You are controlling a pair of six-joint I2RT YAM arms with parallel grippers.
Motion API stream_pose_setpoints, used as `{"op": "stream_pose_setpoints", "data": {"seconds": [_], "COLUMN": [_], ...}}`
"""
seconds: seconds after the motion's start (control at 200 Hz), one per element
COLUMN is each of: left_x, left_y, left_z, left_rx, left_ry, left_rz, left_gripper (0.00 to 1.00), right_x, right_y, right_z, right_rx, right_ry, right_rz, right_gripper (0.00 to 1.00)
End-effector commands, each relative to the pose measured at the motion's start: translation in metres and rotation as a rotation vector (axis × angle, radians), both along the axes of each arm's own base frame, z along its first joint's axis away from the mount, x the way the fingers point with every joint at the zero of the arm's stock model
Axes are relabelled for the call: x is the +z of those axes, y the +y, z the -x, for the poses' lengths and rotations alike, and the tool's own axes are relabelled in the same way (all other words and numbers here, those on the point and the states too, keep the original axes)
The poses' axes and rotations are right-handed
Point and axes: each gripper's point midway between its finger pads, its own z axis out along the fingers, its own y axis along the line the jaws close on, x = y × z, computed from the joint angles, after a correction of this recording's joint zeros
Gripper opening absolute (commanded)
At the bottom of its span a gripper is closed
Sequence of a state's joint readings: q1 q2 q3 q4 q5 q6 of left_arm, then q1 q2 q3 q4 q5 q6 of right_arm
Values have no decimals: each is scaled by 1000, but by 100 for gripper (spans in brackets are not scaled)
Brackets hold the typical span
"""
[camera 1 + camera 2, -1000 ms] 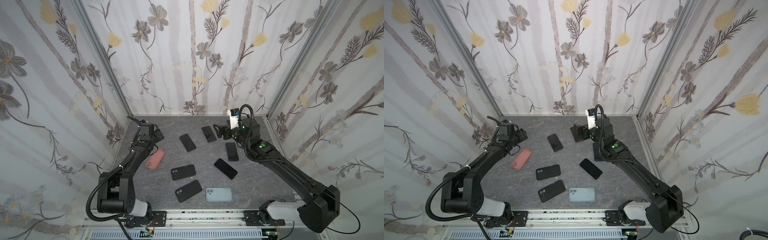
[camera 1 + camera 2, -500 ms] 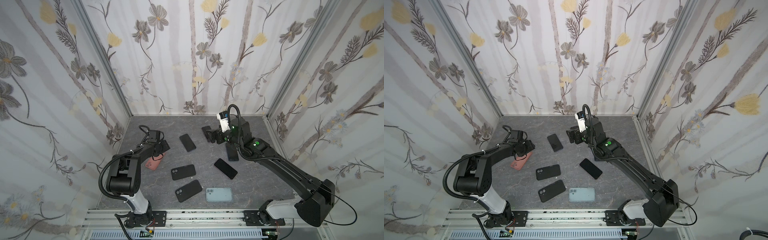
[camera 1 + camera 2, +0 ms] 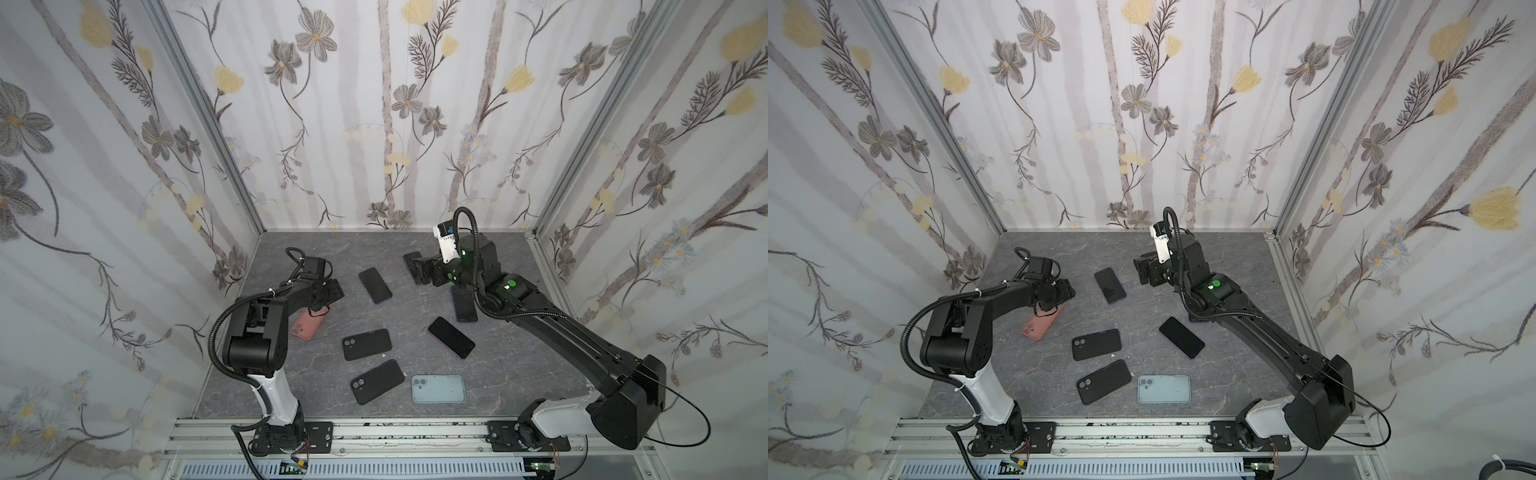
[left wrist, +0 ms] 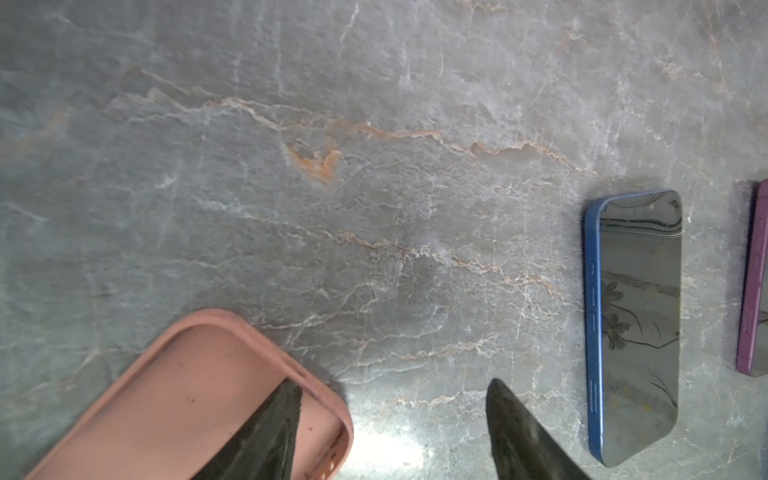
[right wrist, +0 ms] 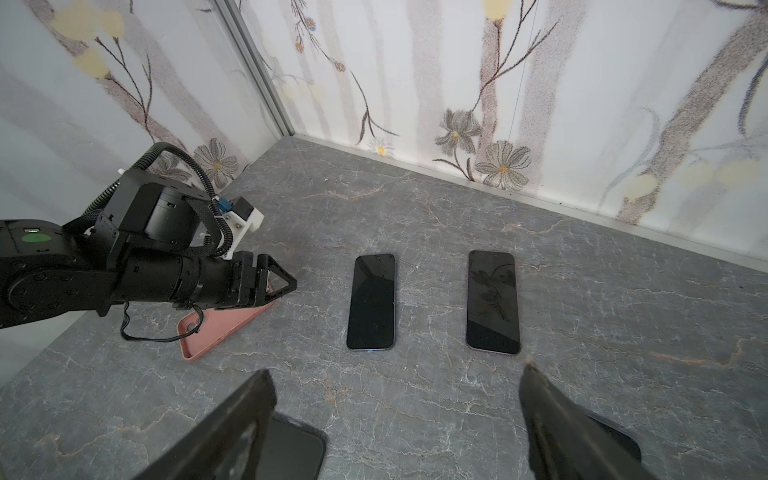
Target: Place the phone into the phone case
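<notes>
My left gripper (image 4: 390,440) is released. One finger (image 4: 266,432) reaches down into the open end of the pink case (image 4: 178,395) and the other hangs outside it over the bare table (image 4: 374,208). The case's end wall stands between them, with a clear gap to the outer finger, so I grasp nothing. I cannot tell whether the inner finger touches the case floor. The pink case lies hollow side up near the left wall and holds only that finger.

My right gripper (image 5: 395,436) is released too, its jaws spread wide with only table between them. It hovers towards the back of the table, facing across at the left gripper.

Ahead of it two phones lie screen up, side by side but apart. The blue phone (image 5: 371,301) is nearer the pink case and the purple phone (image 5: 493,301) is on its far side. In a top view the blue phone lies between my two grippers.

Further out, a third phone (image 3: 451,337) lies screen up near the middle, and a fourth phone (image 3: 463,307) is partly hidden under my right arm (image 3: 561,332). Two black cases (image 3: 366,344) lie backs up towards the front, and a pale blue case (image 3: 438,389) lies just beside the nearer one, close to the front edge.
</notes>
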State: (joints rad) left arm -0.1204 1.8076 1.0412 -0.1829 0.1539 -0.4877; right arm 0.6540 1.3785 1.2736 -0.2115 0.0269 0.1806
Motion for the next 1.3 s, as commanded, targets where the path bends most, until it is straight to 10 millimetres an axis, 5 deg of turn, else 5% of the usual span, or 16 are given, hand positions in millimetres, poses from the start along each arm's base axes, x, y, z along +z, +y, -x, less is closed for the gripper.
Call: {"op": "stream_pose_setpoints", "data": {"seconds": [0.0, 0.63, 1.294], "left_x": [0, 10, 30], "left_y": [-8, -102, -111], "left_z": [0, 9, 7], "left_rx": [-59, -341, -357], "left_ry": [-5, -36, -71], "left_rz": [-19, 144, 169], "left_gripper": [70, 70, 70], "right_x": [16, 26, 33], "right_y": [-3, -2, 2], "right_z": [-1, 3, 0], "right_rx": [-12, -15, -27], "right_ry": [-48, -39, -26], "right_rz": [-11, -77, -106], "right_gripper": [90, 89, 88]}}
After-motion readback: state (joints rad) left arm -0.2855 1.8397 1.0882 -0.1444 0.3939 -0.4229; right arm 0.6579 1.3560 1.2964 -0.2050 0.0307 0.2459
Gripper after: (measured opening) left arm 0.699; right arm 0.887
